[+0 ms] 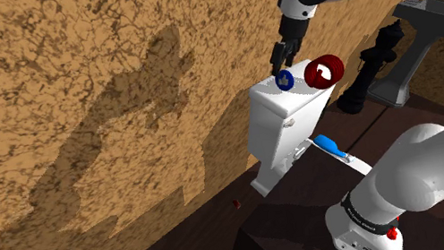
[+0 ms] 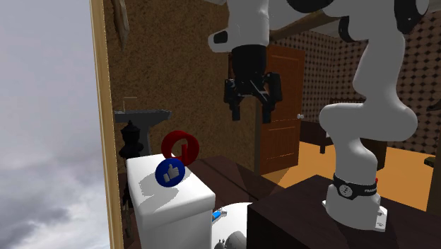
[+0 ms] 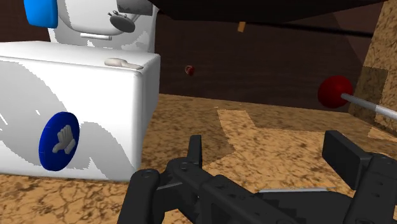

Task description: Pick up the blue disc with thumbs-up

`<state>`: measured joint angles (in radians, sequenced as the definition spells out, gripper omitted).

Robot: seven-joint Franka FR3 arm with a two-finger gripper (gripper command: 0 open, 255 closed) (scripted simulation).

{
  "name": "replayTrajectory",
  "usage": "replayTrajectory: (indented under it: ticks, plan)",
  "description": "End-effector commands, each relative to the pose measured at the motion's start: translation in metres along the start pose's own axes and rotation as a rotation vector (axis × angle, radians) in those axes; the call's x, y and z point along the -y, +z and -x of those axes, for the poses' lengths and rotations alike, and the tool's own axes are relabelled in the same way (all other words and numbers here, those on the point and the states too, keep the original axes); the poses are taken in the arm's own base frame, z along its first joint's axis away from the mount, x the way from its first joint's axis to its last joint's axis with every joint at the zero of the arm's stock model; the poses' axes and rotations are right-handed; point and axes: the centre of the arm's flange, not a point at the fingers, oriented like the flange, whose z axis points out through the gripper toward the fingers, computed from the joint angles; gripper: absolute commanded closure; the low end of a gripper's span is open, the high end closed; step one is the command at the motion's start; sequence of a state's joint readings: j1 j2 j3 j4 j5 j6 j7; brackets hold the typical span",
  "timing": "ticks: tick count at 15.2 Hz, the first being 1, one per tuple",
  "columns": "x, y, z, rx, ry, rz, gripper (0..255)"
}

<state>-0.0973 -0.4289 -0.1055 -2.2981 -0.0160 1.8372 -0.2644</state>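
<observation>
Fingers of the black gripper (image 2: 252, 112) hung spread above the toilet tank (image 1: 284, 128), seemingly readied to drop onto their target. The blue thumbs-up disc (image 1: 284, 80) sat untouched on the tank's lid, just beside a red disc (image 1: 323, 70).
</observation>
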Motion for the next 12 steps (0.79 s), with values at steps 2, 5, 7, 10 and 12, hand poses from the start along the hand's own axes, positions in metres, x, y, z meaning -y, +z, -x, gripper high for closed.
replayTrajectory:
  ticks: [2, 5, 7, 10, 12]
  plan:
    - [-0.035, 0.014, -0.017, 0.007, 0.024, -0.002, 0]
    - [-0.069, 0.029, -0.033, 0.014, 0.048, -0.005, 0]
    - [-0.091, 0.040, -0.043, 0.018, 0.064, -0.007, 0]
    - [-0.126, 0.055, -0.058, 0.026, 0.087, -0.010, 0]
    - [-0.149, 0.066, -0.067, 0.030, 0.103, -0.012, 0]
